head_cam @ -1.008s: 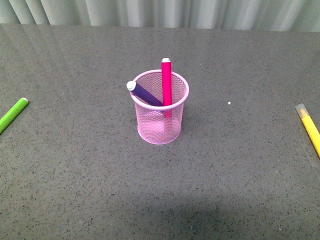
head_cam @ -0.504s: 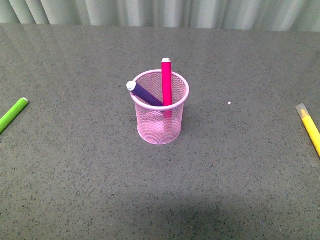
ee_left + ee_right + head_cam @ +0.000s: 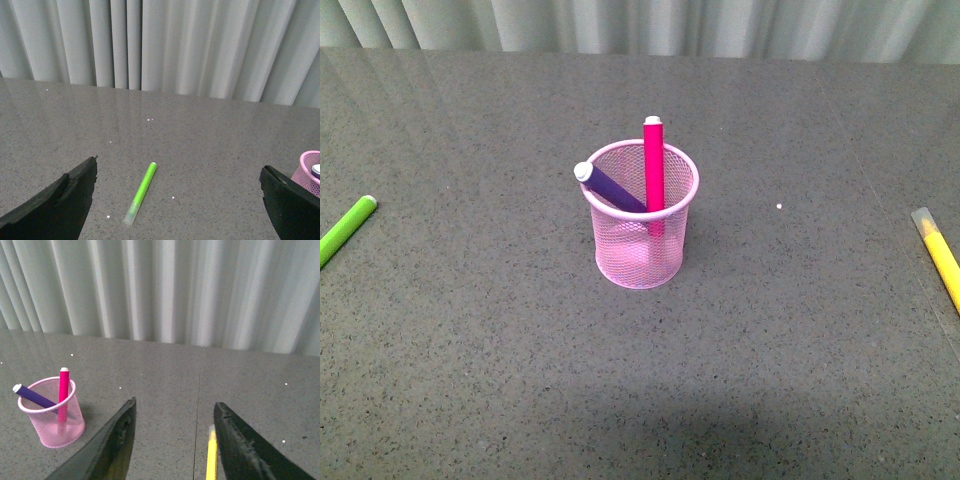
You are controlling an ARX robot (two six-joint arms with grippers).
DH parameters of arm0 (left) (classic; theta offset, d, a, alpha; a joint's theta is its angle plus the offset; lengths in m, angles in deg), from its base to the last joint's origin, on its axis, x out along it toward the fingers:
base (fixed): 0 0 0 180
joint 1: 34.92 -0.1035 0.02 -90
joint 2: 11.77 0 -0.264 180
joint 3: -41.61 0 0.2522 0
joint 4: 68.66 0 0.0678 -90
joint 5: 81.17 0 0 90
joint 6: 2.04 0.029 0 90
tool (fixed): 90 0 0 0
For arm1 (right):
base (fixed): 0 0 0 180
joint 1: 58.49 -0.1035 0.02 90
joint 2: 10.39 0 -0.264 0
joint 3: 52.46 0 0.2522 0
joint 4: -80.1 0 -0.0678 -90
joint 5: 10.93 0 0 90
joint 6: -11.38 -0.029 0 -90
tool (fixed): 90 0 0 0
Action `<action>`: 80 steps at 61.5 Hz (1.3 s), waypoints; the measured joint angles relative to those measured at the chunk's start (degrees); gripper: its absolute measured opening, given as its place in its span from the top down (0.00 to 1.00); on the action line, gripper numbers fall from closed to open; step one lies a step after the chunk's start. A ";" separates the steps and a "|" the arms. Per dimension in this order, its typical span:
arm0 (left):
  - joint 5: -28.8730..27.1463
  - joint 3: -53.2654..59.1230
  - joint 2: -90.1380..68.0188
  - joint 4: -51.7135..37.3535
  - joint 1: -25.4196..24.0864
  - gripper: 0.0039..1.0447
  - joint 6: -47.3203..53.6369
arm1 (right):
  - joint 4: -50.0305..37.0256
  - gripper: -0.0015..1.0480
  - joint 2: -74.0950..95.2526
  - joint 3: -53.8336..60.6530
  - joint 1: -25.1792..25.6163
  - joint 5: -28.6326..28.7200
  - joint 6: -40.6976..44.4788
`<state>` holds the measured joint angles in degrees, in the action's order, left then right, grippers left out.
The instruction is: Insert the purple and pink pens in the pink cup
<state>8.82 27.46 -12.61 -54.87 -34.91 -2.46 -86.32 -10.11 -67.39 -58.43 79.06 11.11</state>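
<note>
The pink cup (image 3: 640, 230) stands upright in the middle of the grey table. The pink pen (image 3: 653, 165) stands nearly upright inside it. The purple pen (image 3: 608, 188) leans inside it toward the left rim, white plug up. Both pens and the cup also show in the right wrist view: cup (image 3: 50, 420), pink pen (image 3: 63, 390), purple pen (image 3: 32, 396). The cup's edge (image 3: 311, 172) shows in the left wrist view. Neither arm shows in the front view. My left gripper (image 3: 177, 187) is open and empty, well away from the cup. My right gripper (image 3: 175, 420) is open and empty.
A green marker (image 3: 345, 230) lies at the table's left edge; it also lies between the left jaws' span (image 3: 141, 192). A yellow marker (image 3: 940, 255) lies at the right edge, beside the right gripper's finger (image 3: 212, 455). Grey curtains (image 3: 640, 25) hang behind the table.
</note>
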 joint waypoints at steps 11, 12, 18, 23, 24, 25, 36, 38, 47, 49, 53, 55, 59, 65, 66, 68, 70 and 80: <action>0.00 0.00 0.00 0.00 -0.02 0.07 0.00 | 0.00 0.09 0.00 0.00 0.00 0.00 0.02; 0.00 0.00 0.00 0.00 -0.02 0.07 0.00 | 0.00 0.06 0.00 0.00 0.00 0.00 0.00; 0.00 0.00 0.00 0.00 -0.02 0.07 0.00 | 0.00 0.07 0.00 0.00 0.00 0.00 0.02; 0.00 0.00 0.00 0.00 -0.02 0.07 0.00 | 0.00 0.07 0.00 0.00 0.00 0.00 0.02; 0.00 0.00 0.00 0.00 -0.02 0.07 0.00 | 0.00 0.07 0.00 0.00 0.00 0.00 0.02; 0.00 0.00 0.00 0.00 -0.02 0.07 0.00 | 0.00 0.07 0.00 0.00 0.00 0.00 0.00; 0.00 0.00 0.00 0.00 -0.02 0.07 0.00 | 0.00 0.07 0.00 0.00 0.00 0.00 0.02; 0.00 0.00 0.00 0.00 -0.02 0.07 0.00 | 0.00 0.07 0.00 0.00 0.00 0.00 0.02; 0.00 0.00 0.00 0.00 -0.02 0.07 0.00 | 0.00 0.07 0.00 0.00 0.00 0.00 0.02; 0.00 0.00 0.00 0.00 -0.02 0.07 0.00 | 0.00 0.07 0.00 0.00 0.00 0.00 0.02; 0.00 0.00 0.00 0.00 -0.02 0.07 0.00 | 0.00 0.07 0.00 0.00 0.00 0.00 0.00; 0.00 0.00 0.00 0.00 -0.02 0.07 0.00 | 0.00 0.07 0.00 0.00 0.00 0.00 0.02; 0.00 0.00 0.00 0.00 -0.02 0.07 0.00 | 0.00 0.07 0.00 0.00 0.00 0.00 0.02; 0.00 0.00 0.00 0.00 0.00 0.07 0.00 | 0.00 0.07 0.00 0.00 0.00 0.00 0.02; 0.00 0.00 0.00 0.00 -0.02 0.07 0.00 | 0.00 0.07 0.00 0.00 0.00 0.00 0.02; 0.00 0.00 0.00 0.00 -0.02 0.07 0.00 | 0.00 0.07 0.00 0.00 0.00 0.00 0.02; 0.00 0.00 0.00 0.00 -0.02 0.07 0.00 | 0.00 0.07 0.00 0.00 0.00 0.00 0.00; 0.00 0.00 0.00 0.00 -0.02 0.07 0.00 | 0.00 0.07 0.00 0.00 0.00 0.00 0.02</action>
<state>8.82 27.46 -12.61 -54.87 -34.93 -2.46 -86.32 -10.11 -67.39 -58.43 79.06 11.13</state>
